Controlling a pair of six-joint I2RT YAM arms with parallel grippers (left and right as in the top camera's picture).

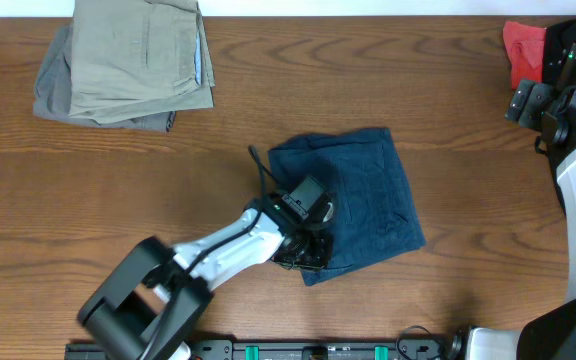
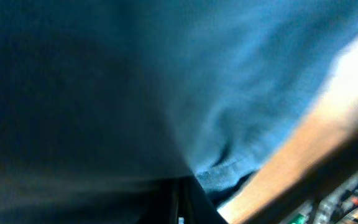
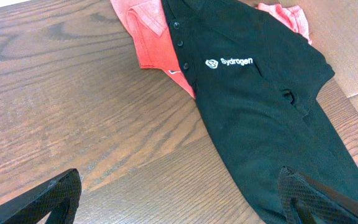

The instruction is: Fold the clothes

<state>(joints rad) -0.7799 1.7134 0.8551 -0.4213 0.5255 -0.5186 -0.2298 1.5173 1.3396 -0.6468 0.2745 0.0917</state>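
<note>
The dark navy shorts (image 1: 368,190) lie folded into a rough square at the table's middle. My left gripper (image 1: 306,240) is at their front left edge, shut on the cloth. In the left wrist view the blurred navy cloth (image 2: 241,93) fills the frame, and the fingers (image 2: 188,205) show only as a dark sliver at the bottom. My right gripper (image 1: 525,100) hovers at the far right, open and empty (image 3: 179,186). Below it lie a black polo shirt (image 3: 260,106) with white lettering and a coral-red piece (image 3: 151,37).
A folded khaki piece (image 1: 138,55) is stacked on a grey piece (image 1: 53,90) at the back left. The coral-red piece (image 1: 523,45) shows at the back right corner. The table's right edge (image 3: 353,99) runs beside the black polo.
</note>
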